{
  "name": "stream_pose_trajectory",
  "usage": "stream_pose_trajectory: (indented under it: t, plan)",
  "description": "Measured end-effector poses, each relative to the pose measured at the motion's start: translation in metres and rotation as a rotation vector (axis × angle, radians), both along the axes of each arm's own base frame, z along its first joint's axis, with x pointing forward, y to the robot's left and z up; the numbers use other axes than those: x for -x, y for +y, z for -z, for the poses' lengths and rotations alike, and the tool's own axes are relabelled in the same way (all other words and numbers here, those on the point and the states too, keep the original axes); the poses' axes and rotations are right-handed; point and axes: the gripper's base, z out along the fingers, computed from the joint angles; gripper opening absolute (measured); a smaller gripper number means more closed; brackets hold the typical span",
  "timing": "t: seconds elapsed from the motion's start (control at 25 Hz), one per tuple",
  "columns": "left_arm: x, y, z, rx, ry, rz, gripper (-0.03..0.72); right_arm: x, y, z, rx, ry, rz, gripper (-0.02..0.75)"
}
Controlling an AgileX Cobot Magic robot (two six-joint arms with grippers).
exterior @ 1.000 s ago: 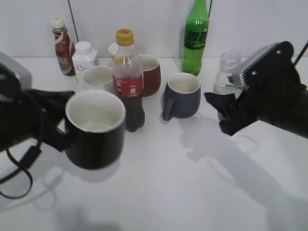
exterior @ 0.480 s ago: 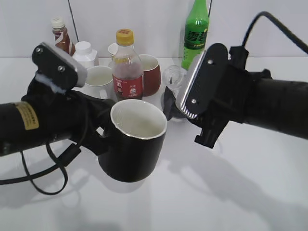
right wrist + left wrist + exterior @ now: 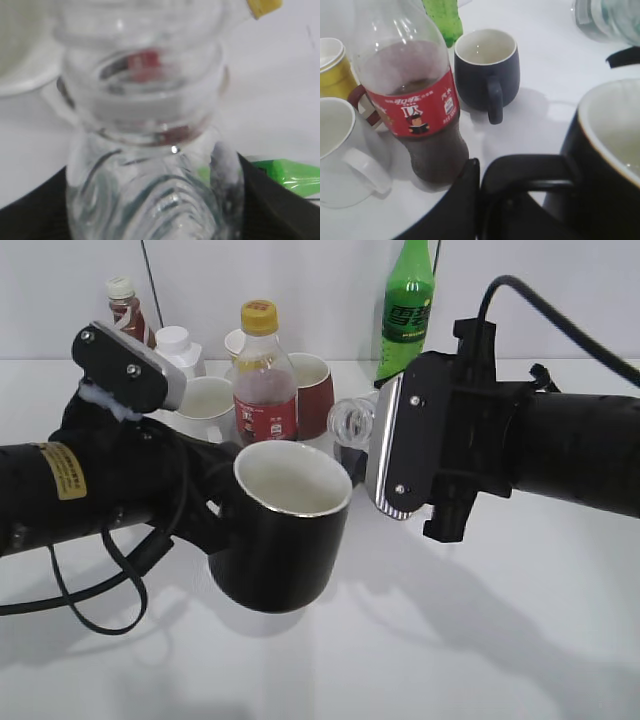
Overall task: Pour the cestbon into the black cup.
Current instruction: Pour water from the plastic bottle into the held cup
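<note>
Centrally, the exterior view shows the left gripper (image 3: 215, 515) holding the black cup (image 3: 280, 530) aloft by its handle, rim tilted toward the cestbon (image 3: 352, 425), whose open mouth lies just above and right of the rim. The right gripper (image 3: 375, 455) itself is hidden there behind its wrist camera plate. Only the left wrist view shows the dark fingers (image 3: 455, 210) closed around the cup's loop handle, with the cola bottle (image 3: 412, 100) and grey-blue mug (image 3: 487, 70) on the table (image 3: 545, 65) beyond. Only the right wrist view shows black fingers (image 3: 280, 205) clamped on both sides of the ribbed clear bottle. Compared with half a second earlier, the bottle is tipped further toward the cup; the cup has barely shifted.
</note>
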Motion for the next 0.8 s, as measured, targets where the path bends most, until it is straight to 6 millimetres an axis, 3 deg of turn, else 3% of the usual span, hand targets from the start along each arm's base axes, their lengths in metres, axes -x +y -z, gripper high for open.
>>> stream_pose_trajectory:
  t: [0.28,0.8]
  plan:
    - [0.014,-0.016,0.0,0.009,-0.002,0.074,0.044,-0.001,0.0,-0.003,0.054,-0.086,-0.038,0.498]
    - [0.013,-0.018,-0.005,0.058,-0.025,0.063,0.043,-0.005,0.002,-0.014,0.175,-0.33,-0.108,0.498]
